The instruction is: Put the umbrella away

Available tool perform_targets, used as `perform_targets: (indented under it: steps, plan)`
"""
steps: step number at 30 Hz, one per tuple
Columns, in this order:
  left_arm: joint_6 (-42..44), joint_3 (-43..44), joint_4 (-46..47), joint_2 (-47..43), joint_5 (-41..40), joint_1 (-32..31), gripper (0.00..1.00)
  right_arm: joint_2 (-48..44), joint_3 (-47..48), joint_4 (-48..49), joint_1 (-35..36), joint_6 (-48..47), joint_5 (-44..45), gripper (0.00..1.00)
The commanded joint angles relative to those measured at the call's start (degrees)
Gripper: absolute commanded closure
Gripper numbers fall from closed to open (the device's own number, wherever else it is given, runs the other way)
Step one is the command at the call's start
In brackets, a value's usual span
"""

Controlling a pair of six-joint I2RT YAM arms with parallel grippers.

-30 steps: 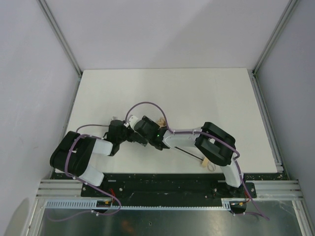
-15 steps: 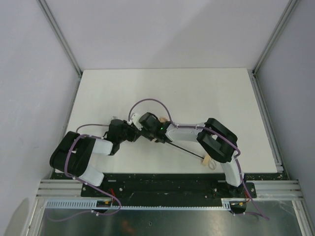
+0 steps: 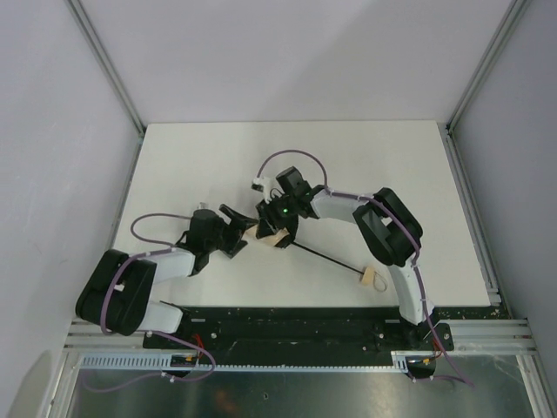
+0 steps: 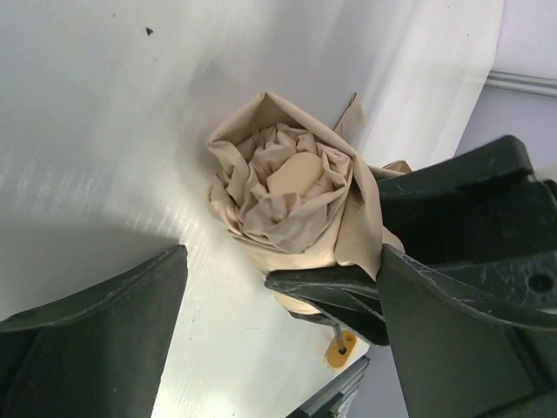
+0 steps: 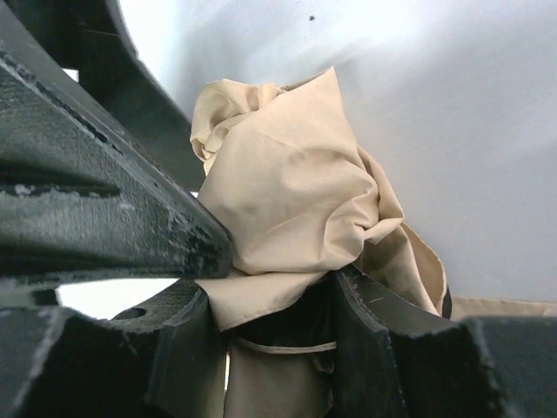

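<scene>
The umbrella lies near the middle of the table. Its beige canopy (image 3: 271,236) is bunched into a tight roll, and its thin black shaft (image 3: 322,259) runs right and nearer to the small tan handle (image 3: 369,279). My right gripper (image 3: 272,224) is shut on the canopy: in the right wrist view beige fabric (image 5: 287,200) bulges out between its fingers (image 5: 383,340). My left gripper (image 3: 238,229) stands open just left of the roll. In the left wrist view its fingers (image 4: 96,340) stand wide on either side of the rolled end (image 4: 287,187), apart from it.
The white table (image 3: 348,165) is walled in on the left, right and back by grey panels with metal frame posts (image 3: 470,78). A metal rail (image 3: 296,326) with the arm bases runs along the near edge. Purple cables (image 3: 291,158) loop above both wrists.
My left gripper has let go of the canopy and opened. My right gripper has swung farther back, closed on the roll, and the shaft and handle shifted slightly.
</scene>
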Motion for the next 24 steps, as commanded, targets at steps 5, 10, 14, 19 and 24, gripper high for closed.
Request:
perform_targets:
  steps: [5, 10, 14, 19, 24]
  plan:
    - [2.3, 2.3, -8.8, 6.7, 1.5, -2.4, 0.03, 9.2, -3.4, -4.5, -4.5, 13.6, -24.8, 1.00]
    - [-0.6, 5.5, -8.4, 12.1, 1.0, -5.7, 0.07, 10.3, -3.4, 0.2, -5.3, 17.5, -28.4, 1.00]
    - [-2.3, 4.9, -8.2, 14.6, -1.5, -6.3, 0.31, 10.6, -3.5, 4.8, -5.1, 21.0, -31.4, 1.00]
    - [-2.2, 2.9, -6.5, 14.6, -2.9, -6.3, 0.81, 7.8, -3.6, 6.6, -4.5, 21.9, -30.3, 0.99]
    - [-1.5, 1.7, -6.0, 13.3, -3.5, -6.2, 0.99, 1.0, -3.7, 1.8, -3.8, 17.7, -16.6, 0.57]
